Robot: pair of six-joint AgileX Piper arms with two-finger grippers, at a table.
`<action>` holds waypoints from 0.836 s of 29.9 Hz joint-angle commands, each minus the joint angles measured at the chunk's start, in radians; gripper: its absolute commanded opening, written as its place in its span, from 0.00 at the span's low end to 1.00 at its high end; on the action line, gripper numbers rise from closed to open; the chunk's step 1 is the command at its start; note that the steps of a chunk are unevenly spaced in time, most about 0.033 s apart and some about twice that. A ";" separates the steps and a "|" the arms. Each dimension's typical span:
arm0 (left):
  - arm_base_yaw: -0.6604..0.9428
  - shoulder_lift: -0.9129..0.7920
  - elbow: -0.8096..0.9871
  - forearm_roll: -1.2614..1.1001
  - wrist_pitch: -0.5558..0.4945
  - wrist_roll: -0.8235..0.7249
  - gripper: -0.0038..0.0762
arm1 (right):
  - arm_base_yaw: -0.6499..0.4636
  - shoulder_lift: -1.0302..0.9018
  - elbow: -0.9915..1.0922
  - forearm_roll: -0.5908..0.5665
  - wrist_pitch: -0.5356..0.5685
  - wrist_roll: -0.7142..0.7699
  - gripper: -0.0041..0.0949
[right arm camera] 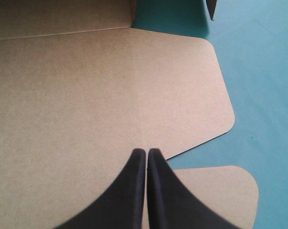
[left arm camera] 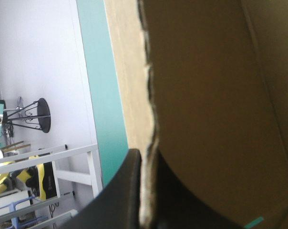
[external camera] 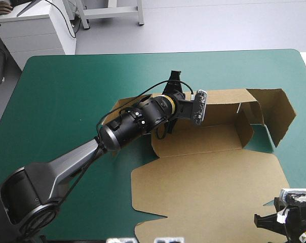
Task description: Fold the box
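Bench (external camera: 62,86), teal-green cover, checked from my remote station.

Item 1: box (external camera: 208,187), brown board, partly formed. It sits on the right half of the bench. Its wide lid panel (external camera: 193,202) lies flat toward the near edge. A long wall is raised along the far side, and an end wall (external camera: 280,114) stands at the right.

Item 2: left gripper (left arm camera: 145,157), reaching in at the far left part of the box. Its black fingers (left arm camera: 127,191) are all but closed, pinching the ragged edge of a raised wall between them.

Item 3: right gripper (right arm camera: 147,151), at the near right corner of the bench, over the lid panel's near right area. Its fingers (right arm camera: 168,195) are closed tip to tip in one point. I cannot tell whether they touch the board.

Item 4: rounded flap (right arm camera: 220,191), flat on the cover just beside the right gripper.
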 commanded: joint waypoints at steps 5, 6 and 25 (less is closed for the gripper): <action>-0.078 -0.021 0.027 0.454 -0.097 -0.422 0.04 | -0.001 0.020 -0.029 -0.005 -0.062 -0.009 0.04; -0.091 -0.021 0.038 0.509 -0.094 -0.481 0.04 | -0.001 0.028 -0.031 -0.007 -0.068 -0.009 0.04; -0.200 -0.021 0.239 1.021 0.029 -1.003 0.04 | -0.001 0.450 -0.431 -0.087 -0.360 0.103 0.04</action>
